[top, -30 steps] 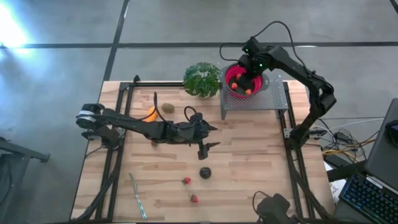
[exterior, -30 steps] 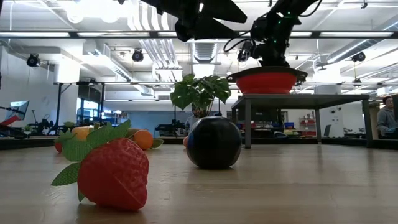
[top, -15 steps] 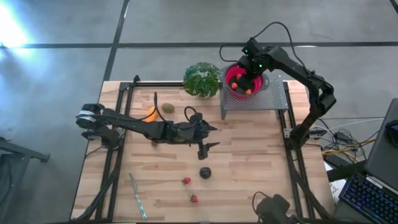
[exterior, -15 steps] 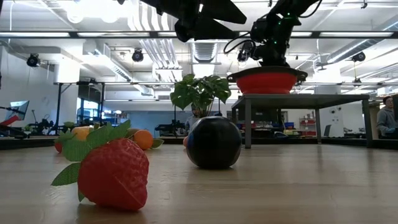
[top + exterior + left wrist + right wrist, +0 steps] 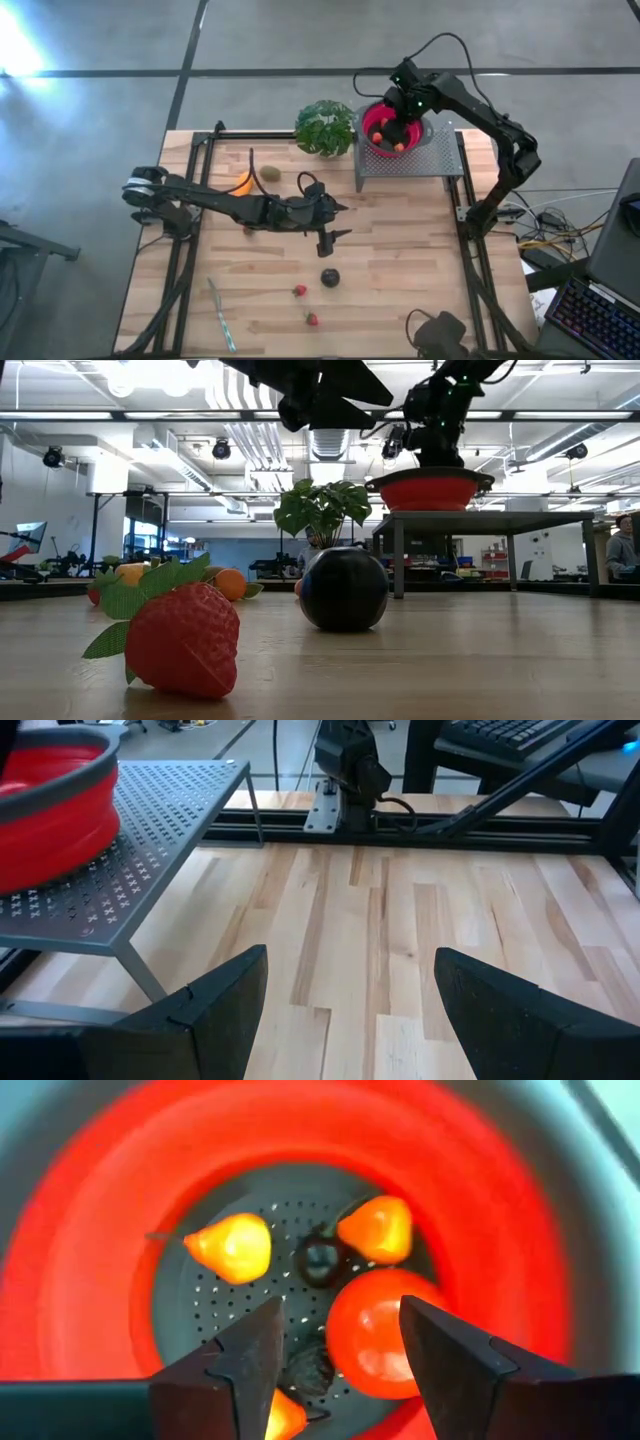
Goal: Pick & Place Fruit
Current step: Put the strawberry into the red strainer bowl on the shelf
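Note:
My right gripper (image 5: 393, 128) hangs open, pointing down into the red bowl (image 5: 372, 122) on the perforated stand (image 5: 430, 158). Below its fingers (image 5: 340, 1330) a red round fruit (image 5: 365, 1335), two yellow-orange pieces (image 5: 235, 1247) and a dark piece (image 5: 320, 1260) lie in the bowl. My left gripper (image 5: 330, 228) is open above the table's middle, with nothing between its fingers (image 5: 350, 1010). On the table lie a dark round fruit (image 5: 330, 277), two strawberries (image 5: 299, 291), a kiwi (image 5: 270, 173) and an orange piece (image 5: 240, 183).
A leafy green plant (image 5: 325, 127) stands left of the bowl at the far edge. A thin pale stick (image 5: 220, 313) lies near the front left. Black frame rails (image 5: 190, 250) run along the table's sides. Bare wood lies at the right of the table (image 5: 410, 250).

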Action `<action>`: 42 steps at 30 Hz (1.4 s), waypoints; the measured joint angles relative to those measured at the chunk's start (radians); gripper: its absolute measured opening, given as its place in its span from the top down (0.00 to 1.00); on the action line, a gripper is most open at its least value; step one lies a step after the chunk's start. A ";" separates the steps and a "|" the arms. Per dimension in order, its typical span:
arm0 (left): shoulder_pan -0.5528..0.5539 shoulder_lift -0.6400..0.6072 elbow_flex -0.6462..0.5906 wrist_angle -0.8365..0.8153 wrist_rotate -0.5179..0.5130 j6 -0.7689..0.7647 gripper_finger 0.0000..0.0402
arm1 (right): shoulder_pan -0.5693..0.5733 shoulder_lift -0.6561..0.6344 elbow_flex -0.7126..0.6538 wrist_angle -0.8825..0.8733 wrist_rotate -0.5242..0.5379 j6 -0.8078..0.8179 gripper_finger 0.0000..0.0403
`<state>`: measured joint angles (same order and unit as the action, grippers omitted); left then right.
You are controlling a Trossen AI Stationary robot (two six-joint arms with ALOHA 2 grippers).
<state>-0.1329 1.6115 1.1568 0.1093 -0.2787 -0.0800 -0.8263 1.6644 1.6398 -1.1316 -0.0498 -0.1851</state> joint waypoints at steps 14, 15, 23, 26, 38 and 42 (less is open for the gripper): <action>0.001 -0.040 0.003 -0.198 0.000 -0.046 0.27 | 0.102 -0.154 0.093 -0.018 -0.001 -0.015 0.65; 0.002 -0.044 0.003 -0.233 0.000 -0.052 0.27 | 0.115 -0.171 0.090 -0.019 -0.001 -0.017 0.66; 0.003 -0.077 0.002 -0.492 -0.037 -0.099 0.27 | 0.222 -0.303 0.038 -0.028 -0.003 0.006 0.71; 0.003 -0.087 0.002 -0.622 -0.131 -0.128 0.27 | 0.266 -0.352 0.005 -0.050 -0.003 0.016 0.72; -0.047 -0.098 0.001 -1.167 -0.150 -0.483 0.27 | 0.386 -0.502 -0.166 -0.039 0.023 0.063 0.67; -0.052 -0.098 0.001 -1.281 -0.145 -0.685 0.27 | 0.386 -0.513 -0.203 -0.038 0.077 0.058 0.65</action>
<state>-0.1852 1.5135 1.1576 -1.1717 -0.4234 -0.7648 -0.4404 1.1511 1.4365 -1.1695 0.0270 -0.1267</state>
